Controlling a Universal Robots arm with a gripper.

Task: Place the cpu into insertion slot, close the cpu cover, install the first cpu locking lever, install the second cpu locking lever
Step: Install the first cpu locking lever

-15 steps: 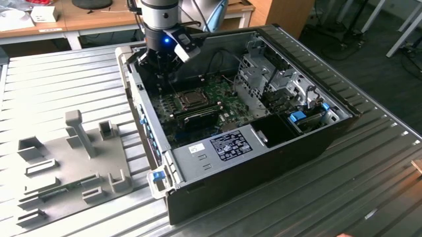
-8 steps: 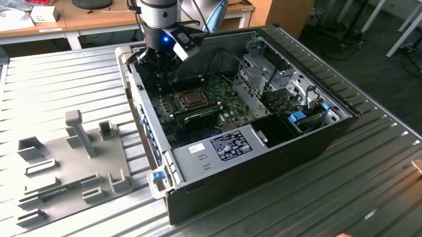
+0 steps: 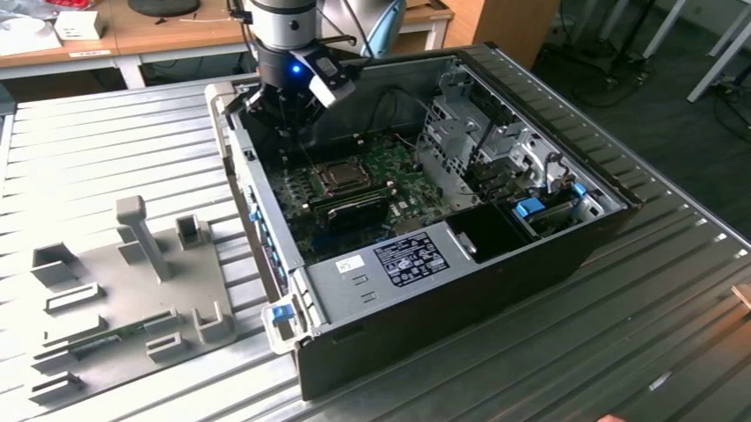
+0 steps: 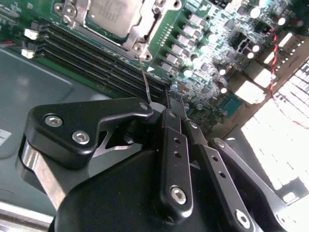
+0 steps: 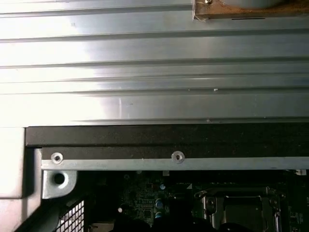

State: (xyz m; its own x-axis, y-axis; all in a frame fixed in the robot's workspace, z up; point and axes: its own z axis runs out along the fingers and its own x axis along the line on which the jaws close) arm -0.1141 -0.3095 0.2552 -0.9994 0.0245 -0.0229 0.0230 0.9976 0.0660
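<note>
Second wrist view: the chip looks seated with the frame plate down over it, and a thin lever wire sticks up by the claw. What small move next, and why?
Probably nudge the claw against the lever wire and press it toward the board. The cpu sits under the closed cpu cover, while that wire stands free beside the claw tip, apparently unlatched.

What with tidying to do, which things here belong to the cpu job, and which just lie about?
Job: cpu, cover, lever, claw.
Lying about: grey jig plate, white box.
</note>
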